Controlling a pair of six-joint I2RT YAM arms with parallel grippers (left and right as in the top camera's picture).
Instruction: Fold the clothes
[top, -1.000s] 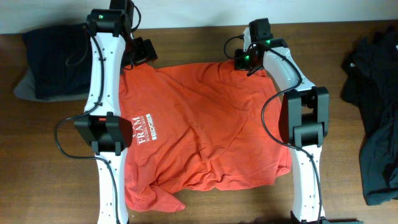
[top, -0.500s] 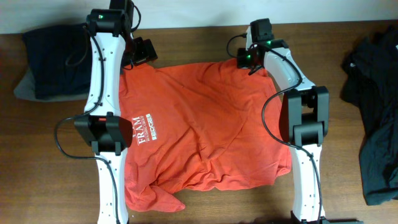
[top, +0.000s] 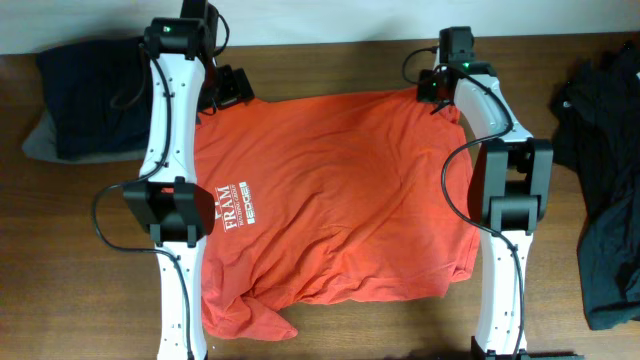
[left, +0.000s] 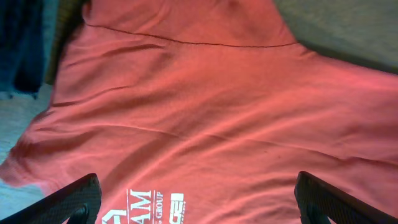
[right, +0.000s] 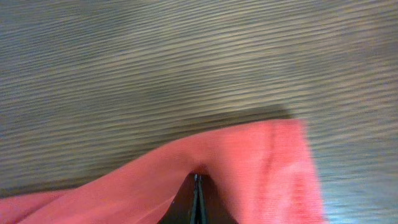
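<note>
Orange T-shirt (top: 330, 200) lies spread on the counter (top: 330, 60). Right end effector (right: 197, 186) is clamped on its far right corner. Left end effector (left: 199, 204) is wide open over the far left part. Dark clothes (top: 85, 95) sit far left.

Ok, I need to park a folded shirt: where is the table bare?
The brown wooden table is bare front-left, in front of the navy fabric pile, and between the right arm and the black clothes. The orange-red T-shirt crowds the centre.
</note>
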